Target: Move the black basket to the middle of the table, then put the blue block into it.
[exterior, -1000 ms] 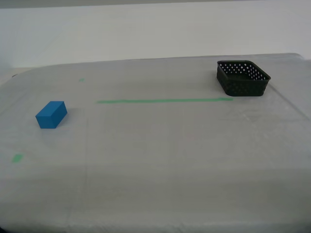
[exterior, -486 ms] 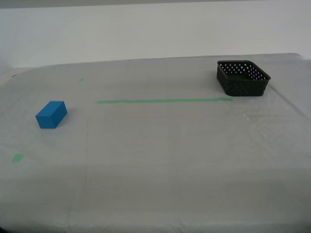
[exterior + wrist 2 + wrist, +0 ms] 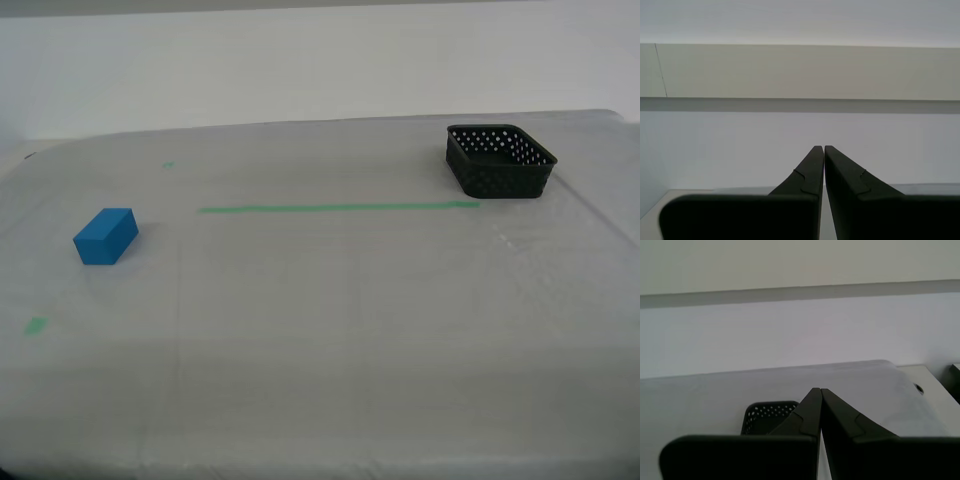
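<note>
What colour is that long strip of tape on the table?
Green tape line; clearest in the exterior view.

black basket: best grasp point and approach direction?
Probably pinch one wall of the black basket at its rim, coming from above. It sits upright with its mouth open and nothing inside, so one finger can go in and one outside. The wall nearest the camera, or the one toward the exterior view's left, looks most reachable. My first pincer, shut now, has the basket in its view.

On the table [image 3: 330,350] I see the block [image 3: 105,236] at the exterior view's left, the basket [image 3: 499,160] at upper right, and the tape line [image 3: 338,208] between them.
</note>
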Controlling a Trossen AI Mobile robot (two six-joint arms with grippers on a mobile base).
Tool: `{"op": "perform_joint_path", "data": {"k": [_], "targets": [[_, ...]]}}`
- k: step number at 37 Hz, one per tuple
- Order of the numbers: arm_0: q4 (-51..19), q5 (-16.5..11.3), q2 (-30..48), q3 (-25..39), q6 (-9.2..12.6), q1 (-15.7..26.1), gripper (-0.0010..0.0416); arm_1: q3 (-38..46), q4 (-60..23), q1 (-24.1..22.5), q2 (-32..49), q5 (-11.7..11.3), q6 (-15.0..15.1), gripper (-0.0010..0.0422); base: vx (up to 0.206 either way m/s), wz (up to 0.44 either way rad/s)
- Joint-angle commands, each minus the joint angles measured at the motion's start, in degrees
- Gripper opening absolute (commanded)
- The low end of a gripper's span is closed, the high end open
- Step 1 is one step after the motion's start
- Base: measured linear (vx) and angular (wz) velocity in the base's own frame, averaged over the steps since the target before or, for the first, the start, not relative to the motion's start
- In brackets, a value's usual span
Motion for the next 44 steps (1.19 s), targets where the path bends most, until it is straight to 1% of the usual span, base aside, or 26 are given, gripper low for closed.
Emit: {"op": "perform_joint_path", "data": {"k": [1,5,10,15,17,21,25,28,36,44], "targets": [[-4.9,0.2,0.8,3.3,-1.5,-0.5,0.0000,0.0,0.2,0.0,0.0,0.0,0.1,0.0000,0.000,0.000],[-9.2,0.2,0.9,6.2,-1.9,-0.5,0.0000,0.0,0.2,0.0,0.0,0.0,0.1,0.0000,0.000,0.000],[-11.9,0.1,0.9,8.0,-1.9,-0.5,0.0000,0.0,0.2,0.0,0.0,0.0,0.1,0.0000,0.000,0.000],[-17.5,-0.1,1.7,11.0,-1.8,-0.5,0.0000,0.0,0.2,0.0,0.0,0.0,0.1,0.0000,0.000,0.000],[-20.2,-0.7,2.3,12.7,-1.8,-0.6,0.0000,0.0,0.2,0.0,0.0,0.0,0.1,0.0000,0.000,0.000],[-26.8,-1.4,5.2,16.9,-1.8,-0.7,0.0000,0.0,0.2,0.0,0.0,0.0,0.1,0.0000,0.000,0.000],[-33.2,-2.9,8.7,21.1,-1.8,-0.8,0.0000,0.0,0.2,0.0,0.0,0.0,0.1,0.0000,0.000,0.000],[-37.2,-3.3,11.3,24.0,-1.5,-0.8,0.0000,0.0,0.2,0.0,0.0,0.0,0.1,0.0000,0.000,0.000],[-43.7,-5.8,16.8,28.9,-0.3,-0.8,0.0000,0.0,0.2,0.0,0.0,0.0,0.1,0.0000,0.000,0.000],[-51.3,-6.4,21.9,34.5,-0.3,-0.8,0.0000,0.0,0.2,0.0,0.0,0.0,0.1,0.0000,0.000,0.000]]}}
